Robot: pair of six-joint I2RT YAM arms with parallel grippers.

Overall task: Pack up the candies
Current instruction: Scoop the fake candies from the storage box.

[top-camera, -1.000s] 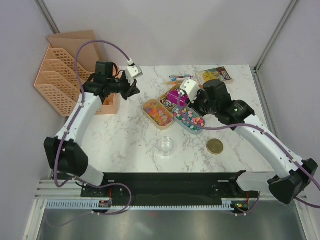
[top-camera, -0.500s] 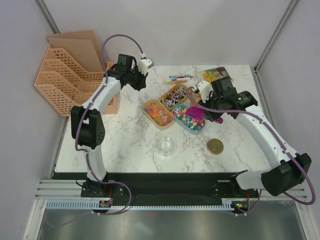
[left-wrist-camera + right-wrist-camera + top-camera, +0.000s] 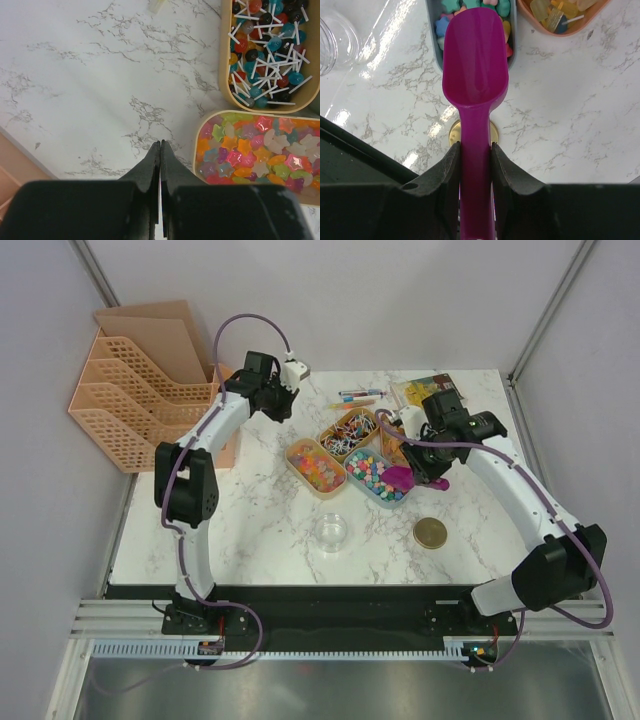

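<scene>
Several oblong trays of candies stand mid-table: orange-pink star candies [image 3: 316, 467] [image 3: 260, 155], pastel chunks [image 3: 372, 474] [image 3: 442, 25], lollipop-like sweets [image 3: 348, 431] [image 3: 270, 50] and wrapped ones [image 3: 555, 12]. My right gripper [image 3: 428, 476] [image 3: 475, 146] is shut on the handle of a magenta scoop [image 3: 398, 478] [image 3: 476, 55]. The scoop's bowl is empty and hangs over the near end of the pastel tray. My left gripper [image 3: 280, 408] [image 3: 160, 142] is shut on nothing, low over bare marble just left of the star tray.
A clear jar [image 3: 332, 532] [image 3: 332, 35] and its gold lid [image 3: 431, 533] [image 3: 451, 132] sit nearer the arms' bases. Pens [image 3: 358, 395] and a yellow packet [image 3: 425, 390] lie at the back. A peach file rack [image 3: 130, 390] stands at the left edge.
The left gripper stayed shut and the arm came down beside the trays. The right arm carried the scoop from above the trays to the right side of the pastel tray.
</scene>
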